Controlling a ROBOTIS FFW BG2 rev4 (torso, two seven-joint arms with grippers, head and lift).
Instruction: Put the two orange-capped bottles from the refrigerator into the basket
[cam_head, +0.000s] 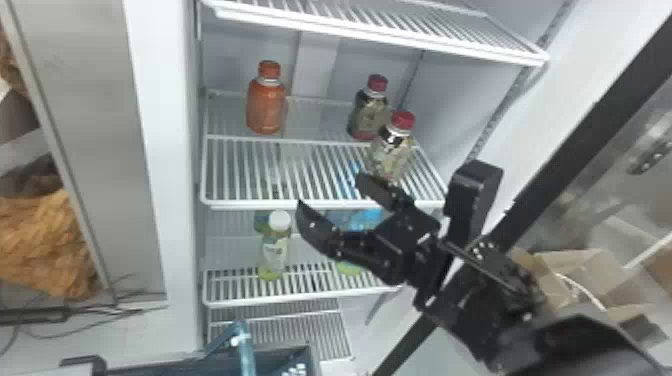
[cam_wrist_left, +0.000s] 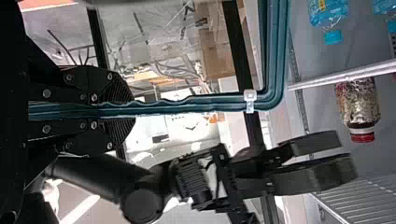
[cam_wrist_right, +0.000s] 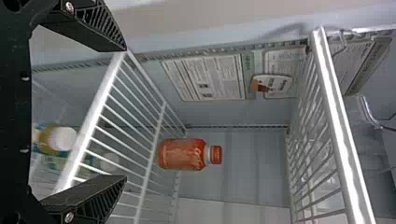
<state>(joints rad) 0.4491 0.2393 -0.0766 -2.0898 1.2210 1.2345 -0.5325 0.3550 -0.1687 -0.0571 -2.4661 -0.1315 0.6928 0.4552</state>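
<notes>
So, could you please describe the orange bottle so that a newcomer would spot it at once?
Look into the refrigerator, at the second wire shelf from the top of the head view. On its left side the orange bottle stands upright, alone. The two red-capped bottles to its right look greyish and patterned; this one is orange from cap to base.
</notes>
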